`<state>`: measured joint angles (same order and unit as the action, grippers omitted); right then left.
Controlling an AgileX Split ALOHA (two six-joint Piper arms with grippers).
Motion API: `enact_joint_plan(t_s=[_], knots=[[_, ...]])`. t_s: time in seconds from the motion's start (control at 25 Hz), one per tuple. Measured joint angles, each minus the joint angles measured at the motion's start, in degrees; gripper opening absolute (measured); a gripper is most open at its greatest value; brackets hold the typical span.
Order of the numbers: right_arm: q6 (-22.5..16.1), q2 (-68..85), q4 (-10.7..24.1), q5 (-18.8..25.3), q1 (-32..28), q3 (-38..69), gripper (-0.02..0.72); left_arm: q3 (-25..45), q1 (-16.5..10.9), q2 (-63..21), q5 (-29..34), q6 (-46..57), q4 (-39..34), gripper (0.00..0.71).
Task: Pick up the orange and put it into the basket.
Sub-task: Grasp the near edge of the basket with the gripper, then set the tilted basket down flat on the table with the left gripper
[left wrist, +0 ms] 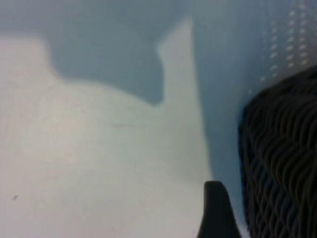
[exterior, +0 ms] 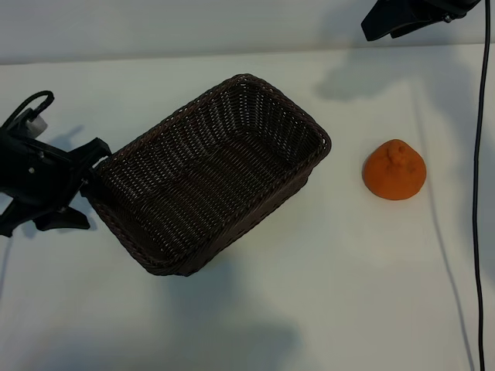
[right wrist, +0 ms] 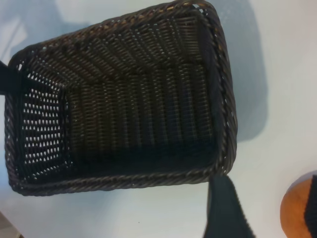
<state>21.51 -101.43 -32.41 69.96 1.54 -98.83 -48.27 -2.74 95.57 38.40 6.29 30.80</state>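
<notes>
The orange [exterior: 394,170] sits on the white table to the right of the basket, knob end up. Its edge also shows in the right wrist view [right wrist: 296,208]. The dark brown wicker basket [exterior: 309,124] lies slantwise at the table's middle with nothing in it, and it fills much of the right wrist view [right wrist: 225,99]. My left gripper [exterior: 88,185] is open at the basket's left corner, where one finger [left wrist: 215,213] stands beside the wicker wall [left wrist: 282,163]. My right gripper [exterior: 387,23] hangs open and holding nothing at the far right, above and behind the orange. Both of its fingers [right wrist: 225,208] show.
A black cable [exterior: 481,185] runs down the right edge of the table. Bare white table [exterior: 325,294] stretches in front of the basket and the orange.
</notes>
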Motion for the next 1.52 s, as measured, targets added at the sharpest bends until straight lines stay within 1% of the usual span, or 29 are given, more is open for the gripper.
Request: enact_joint_plan(t_s=[0.2,0.36,0.44,0.52,0.6,0.68,0.88,1.12,1.36,1.52], knots=[[0.0,0.0,0.06,0.0,0.0,0.0,0.405,1.97,0.0,0.0,-4.79,-5.56,6.31,0.507],[0.0,0.0,0.06,0.0,0.0,0.0,0.405,2.01,0.0,0.98,-5.03,-9.38,11.38,0.499],[0.0,0.0,0.1,0.0,0.0,0.0,0.405,2.01,0.0,2.51,-4.97,-10.24,12.31,0.469],[0.0,0.0,0.1,0.0,0.0,0.0,0.405,2.08,0.0,4.75,-5.28,-10.51,12.65,0.409],[0.0,0.0,0.1,0.0,0.0,0.0,0.405,2.08,0.12,6.18,-4.29,-11.18,13.44,0.328],[0.0,0.0,0.1,0.0,0.0,0.0,0.405,2.08,0.3,6.39,-3.87,-11.95,13.1,0.211],[0.0,0.0,0.1,0.0,0.0,0.0,0.405,1.41,0.03,6.8,-3.02,-14.76,12.69,0.201],[0.0,0.0,0.1,0.0,0.0,0.0,0.405,-3.0,0.03,7.48,0.97,-14.83,11.23,0.201],[0.0,0.0,0.1,-0.04,0.0,0.0,0.405,-9.28,0.03,7.5,7.75,-13.62,9.91,0.201],[0.0,0.0,0.1,-0.04,0.0,0.0,0.405,-15.06,0.03,7.54,14.61,-12.27,5.55,0.201]])
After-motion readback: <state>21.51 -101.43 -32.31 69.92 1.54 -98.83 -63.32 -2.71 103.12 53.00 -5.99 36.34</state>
